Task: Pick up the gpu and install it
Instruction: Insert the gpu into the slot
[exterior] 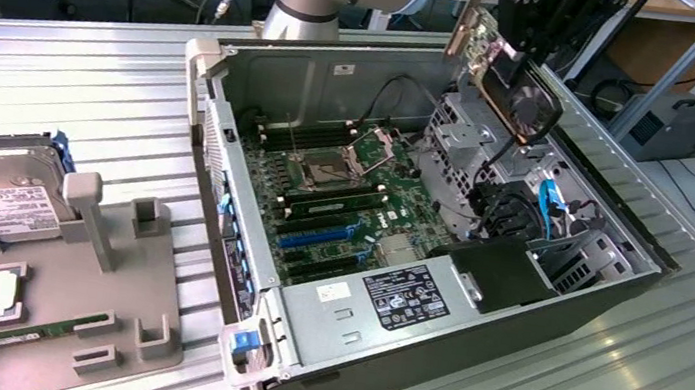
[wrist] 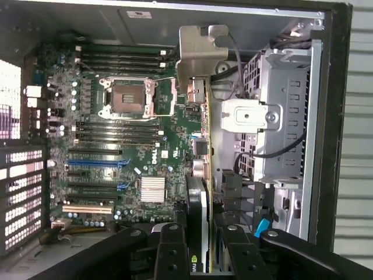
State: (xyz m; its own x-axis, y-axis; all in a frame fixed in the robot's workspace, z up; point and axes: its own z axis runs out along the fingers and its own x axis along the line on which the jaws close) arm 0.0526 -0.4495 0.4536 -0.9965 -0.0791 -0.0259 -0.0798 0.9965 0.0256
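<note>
The gpu (exterior: 522, 97) hangs on edge above the open case (exterior: 216, 117), near the drive cage (wrist: 285, 111) — picked up, not yet seated. My gripper (wrist: 202, 242) is clamped on it, jaws narrowly apart. Seating, I reckon, calls for squaring its edge over a motherboard (wrist: 175, 140) slot.

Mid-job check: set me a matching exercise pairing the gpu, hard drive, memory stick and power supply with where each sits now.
1. gpu
2. hard drive
3. memory stick
4. power supply

A. lying flat on the grey fixture
B. mounted inside the computer case, label up
C. held in the air above the open case
D. tilted in the grey fixture, white label showing

Pairs: 1-C, 2-D, 3-A, 4-B
</note>
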